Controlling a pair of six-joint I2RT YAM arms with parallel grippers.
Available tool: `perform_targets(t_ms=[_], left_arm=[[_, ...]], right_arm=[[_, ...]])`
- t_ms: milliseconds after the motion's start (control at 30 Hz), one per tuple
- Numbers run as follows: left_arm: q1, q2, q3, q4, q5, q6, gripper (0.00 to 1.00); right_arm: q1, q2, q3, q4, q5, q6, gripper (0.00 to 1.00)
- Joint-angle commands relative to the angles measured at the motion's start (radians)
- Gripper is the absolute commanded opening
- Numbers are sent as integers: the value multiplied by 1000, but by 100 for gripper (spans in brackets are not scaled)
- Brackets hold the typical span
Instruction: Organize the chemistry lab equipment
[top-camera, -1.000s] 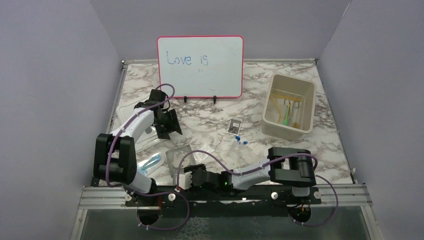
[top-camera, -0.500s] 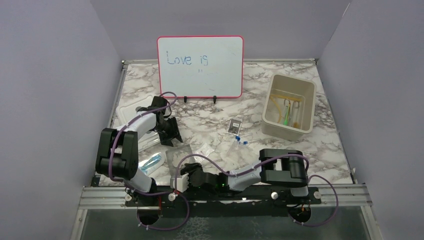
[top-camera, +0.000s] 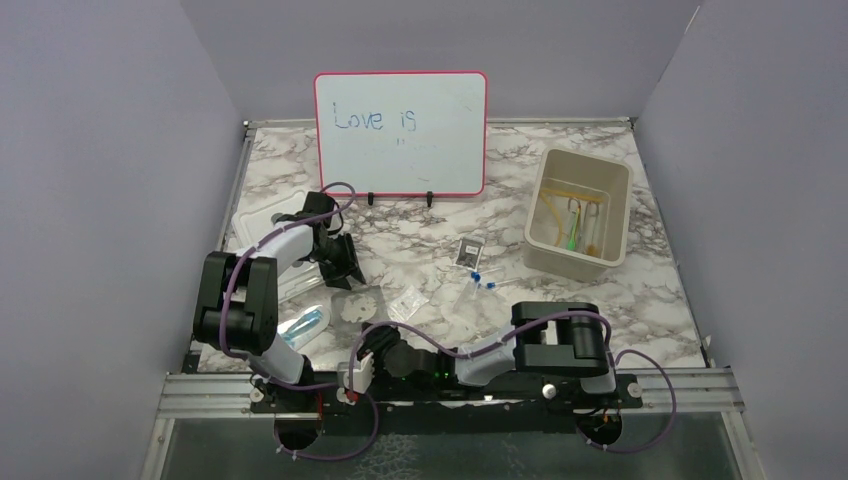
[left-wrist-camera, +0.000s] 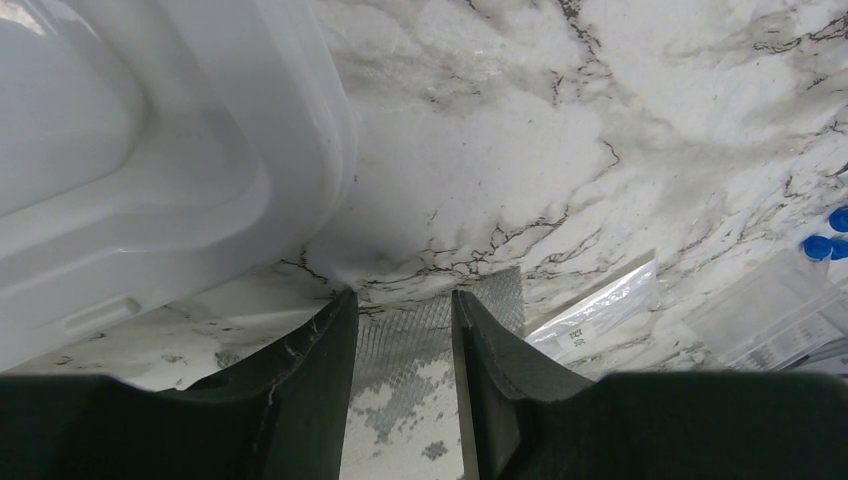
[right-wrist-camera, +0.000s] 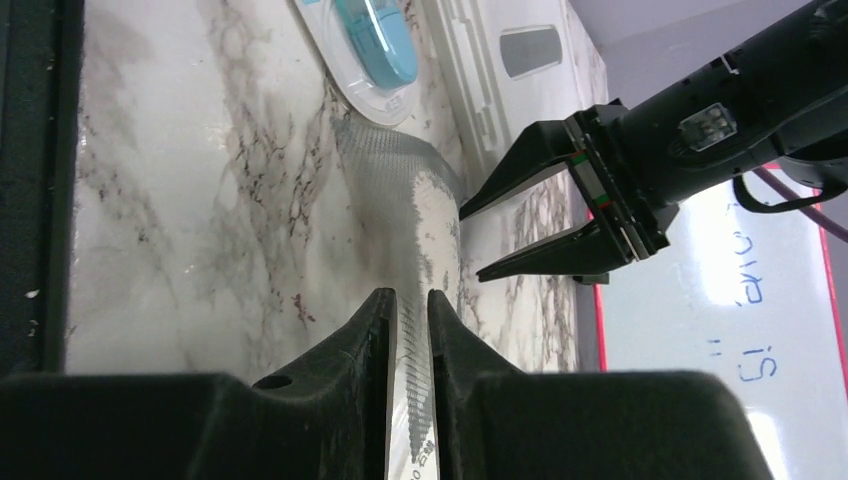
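The grey gauze mat (top-camera: 358, 304) lies near the table's front, between the two grippers. In the right wrist view the mat (right-wrist-camera: 400, 170) curves up off the marble into my right gripper (right-wrist-camera: 408, 295), whose jaws are shut on its near edge. My right gripper (top-camera: 365, 350) reaches in from the right along the front rail. My left gripper (top-camera: 347, 272) hangs over the mat's far edge. Its jaws stand apart (left-wrist-camera: 400, 295) with the mat's mesh (left-wrist-camera: 400, 345) showing on the table between them. Clear packets (top-camera: 408, 302) and blue-capped pieces (top-camera: 480, 280) lie to the right.
A beige bin (top-camera: 588, 158) at the right holds tubing and other pieces. Its lid (top-camera: 262, 215) lies at the left, close beside my left gripper. A teal-filled packet (top-camera: 305, 322) sits front left, a small dark packet (top-camera: 468, 252) mid-table, and the whiteboard (top-camera: 400, 130) stands at the back.
My right gripper slid left along the front edge and narrowed onto the mat. My left gripper came down and forward to the mat's far edge, its jaws closing partway.
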Motion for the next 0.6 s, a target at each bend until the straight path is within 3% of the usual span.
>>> perform_targets(t_ms=[0,333,567], left_arm=[[-2,17,14,-20,53,12,42],[-4,17,51,-32,70,9,42],[-4,26,243,-108,34,10,59]], right_arm=[[-2,-22,13,80,38,-72,20],[-11,-27,43,18,41,-46,1],[-68,-152,118,-220,-47,111,1]])
